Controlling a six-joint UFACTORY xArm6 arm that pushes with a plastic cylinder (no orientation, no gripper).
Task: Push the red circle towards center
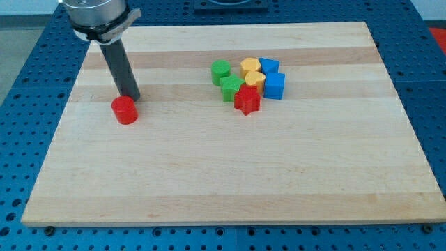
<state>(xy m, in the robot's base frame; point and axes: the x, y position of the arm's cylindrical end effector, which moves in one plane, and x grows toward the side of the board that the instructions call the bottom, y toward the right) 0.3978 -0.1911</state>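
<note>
Board's point(209, 181) block cluster point(249, 82) sits right of red circle point(125, 110), my tip point(131, 96).

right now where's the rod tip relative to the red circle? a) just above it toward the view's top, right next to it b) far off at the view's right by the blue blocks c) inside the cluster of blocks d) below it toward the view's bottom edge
a: my tip sits right at the upper edge of the red circle, on the view's left, well apart from the block cluster with the red star.
</note>
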